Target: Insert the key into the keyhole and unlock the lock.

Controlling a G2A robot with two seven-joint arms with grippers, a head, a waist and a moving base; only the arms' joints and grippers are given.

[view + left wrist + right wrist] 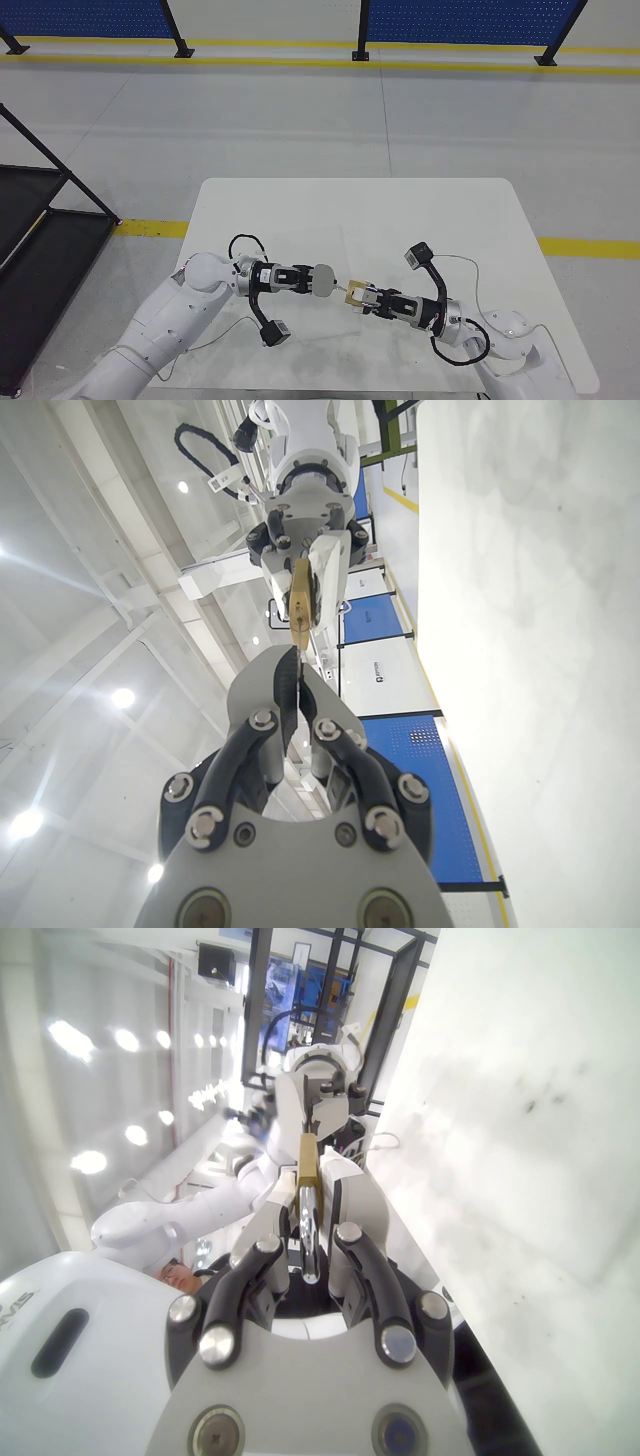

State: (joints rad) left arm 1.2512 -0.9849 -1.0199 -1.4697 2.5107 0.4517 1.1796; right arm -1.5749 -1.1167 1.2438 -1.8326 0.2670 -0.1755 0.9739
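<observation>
Table (450,210) below; left gripper (298,680) pinches key (298,656)

Lighting bright, diffuse, from overhead throughout. Top view: floor (300,120) and white table (440,210) evenly lit. Left wrist view: ceiling lamps (122,697) flare into white spots with streaks across the roof; the table surface burns out to near-blank white. Right wrist view: the lamps bloom likewise, and the chrome shackle of the lock (307,1208) carries bright reflections. Straight lines bow toward the edges of both wrist views
</observation>
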